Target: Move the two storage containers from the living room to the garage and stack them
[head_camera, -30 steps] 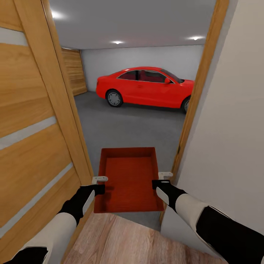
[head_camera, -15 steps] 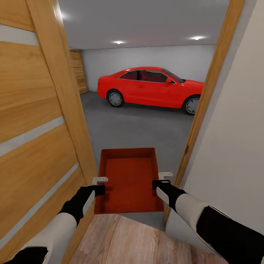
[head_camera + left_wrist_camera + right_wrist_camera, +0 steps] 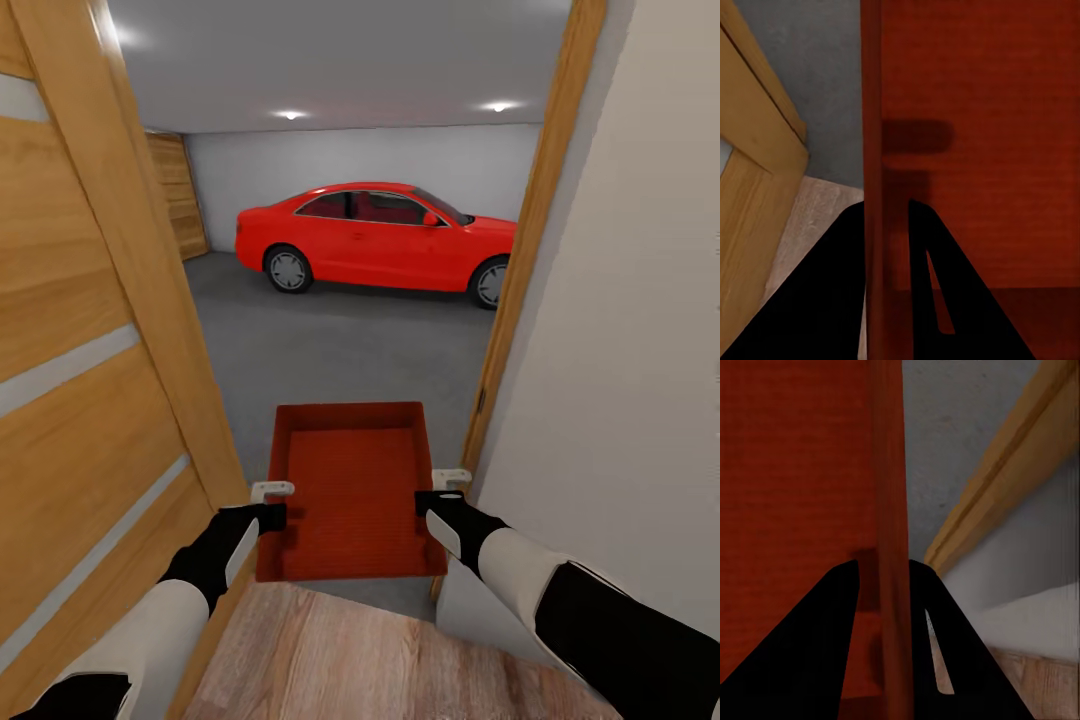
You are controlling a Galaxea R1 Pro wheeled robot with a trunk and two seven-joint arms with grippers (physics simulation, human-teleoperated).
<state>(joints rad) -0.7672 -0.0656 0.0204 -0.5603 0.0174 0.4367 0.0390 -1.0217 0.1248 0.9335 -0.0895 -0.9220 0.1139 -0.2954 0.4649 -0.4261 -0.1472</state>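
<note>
Grey concrete garage floor [image 3: 340, 350] is lying past a narrow doorway, where the shallow orange-red ribbed open-topped container [image 3: 350, 490], with the left gripper [image 3: 272, 505] and right gripper [image 3: 432, 497] fingers clamping its side walls, is risking clipping the light wooden door [image 3: 90, 380] or wooden frame [image 3: 500, 350].

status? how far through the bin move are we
Done: one bin is picked up and at the garage doorway. In hand: left gripper and right gripper each clamp a side wall, bin held over the threshold where wood floor meets concrete. Left: set it down inside, fetch the second bin, stack it.
</note>
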